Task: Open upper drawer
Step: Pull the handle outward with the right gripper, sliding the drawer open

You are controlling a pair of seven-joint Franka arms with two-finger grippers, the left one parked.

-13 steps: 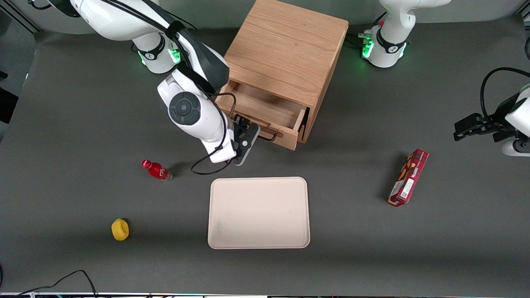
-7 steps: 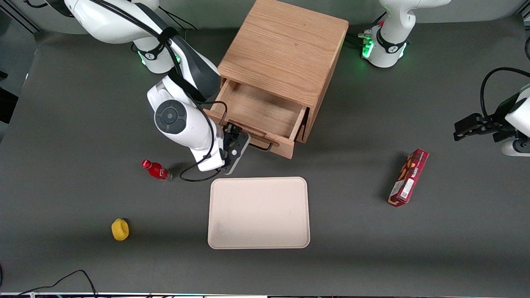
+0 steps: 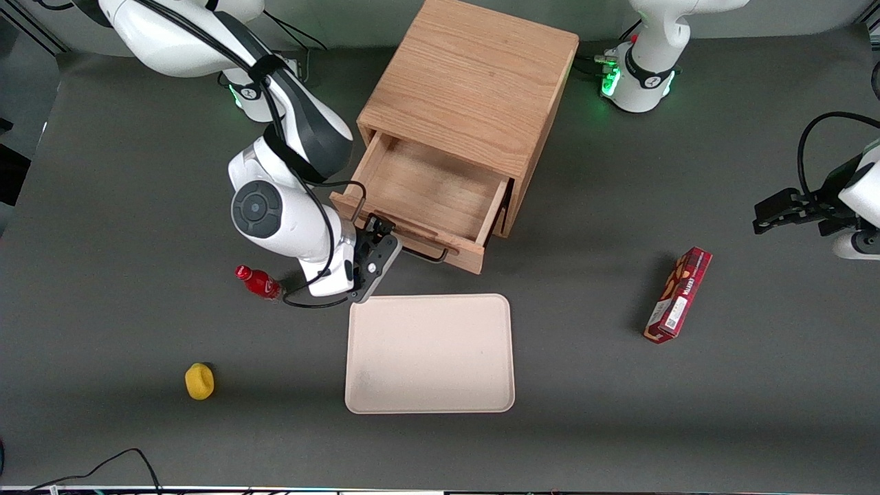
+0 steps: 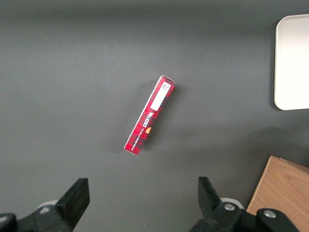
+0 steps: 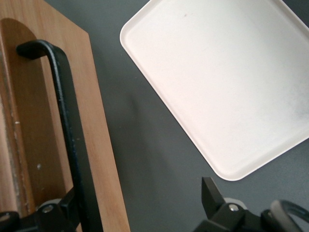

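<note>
Now, key relation: the thin black wire bar handle runs across the front of the upper drawer, long axis about 10 to 4 o'clock in the front view. The end effector sits at the bar's 10 o'clock end, so any further pull would go toward 7 o'clock.
Surface: a dark grey surface, flat and matte.
Cabinet: a light oak cabinet, standing at 12 o'clock from the tray.
Upper drawer: this shallow wooden box is drawn well out, its floor bare. I judge the opening mostly done.
Tray: a cream rectangular tray lies near the drawer front at 6 o'clock, not touching it.
End effector: the fingers are spread wide, and the bar passes just inside one finger, hooked rather than pinched. The gap between them hangs over the surface.
Room: a small red bottle lies at 8 o'clock from the end effector. The 7 o'clock lane between the bottle and the tray corner looks tight.
</note>
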